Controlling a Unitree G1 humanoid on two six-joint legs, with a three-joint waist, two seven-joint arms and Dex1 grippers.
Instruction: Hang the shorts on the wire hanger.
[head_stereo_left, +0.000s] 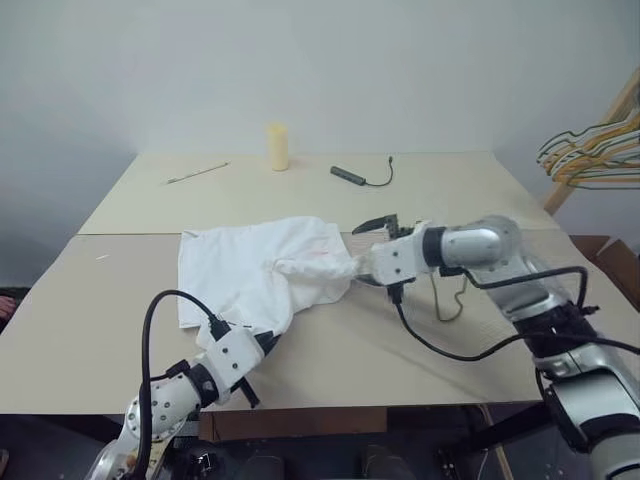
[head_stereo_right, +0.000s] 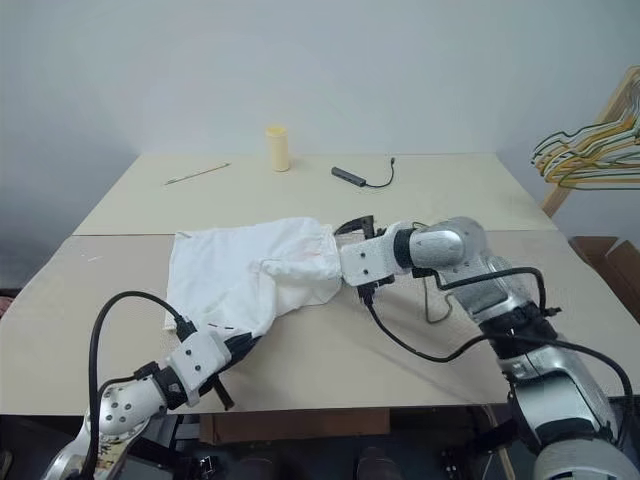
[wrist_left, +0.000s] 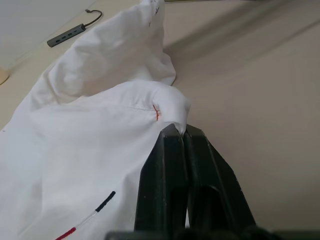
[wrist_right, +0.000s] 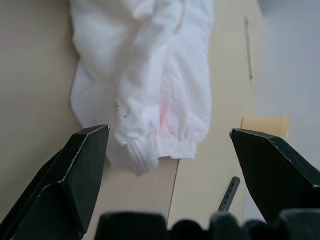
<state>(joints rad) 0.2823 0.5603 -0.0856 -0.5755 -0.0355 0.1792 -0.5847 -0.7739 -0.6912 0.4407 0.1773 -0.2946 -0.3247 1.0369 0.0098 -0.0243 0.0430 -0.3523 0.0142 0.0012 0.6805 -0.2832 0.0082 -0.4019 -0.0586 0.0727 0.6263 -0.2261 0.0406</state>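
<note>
Nearest the bench's (head_stereo_left: 420, 370) front edge, the left gripper (head_stereo_left: 268, 340) has its fingers pressed together on a corner of the shorts (head_stereo_left: 260, 270), at the hem; the left wrist view shows white fabric pinched at the fingertips, with a small red stitch just above the grip. From that corner the shorts run up and away across the bench, the long axis slanting from the near-left hem to the gathered waistband at the far right.

At the waistband end, the right gripper (head_stereo_left: 385, 225) hovers with its fingers spread wide, holding nothing. The right wrist view shows the elastic waistband lying between and just ahead of the open fingers, so the right arm is the nearer one to that end. Judgement: the next move depends on the right gripper closing on the waistband while the left holds the hem.

A thin wire shape, probably the hanger (head_stereo_left: 450, 300), lies on the bench beside the right forearm, partly hidden. Further back: a black adapter (head_stereo_left: 348, 175), a yellow cylinder (head_stereo_left: 277, 147).
</note>
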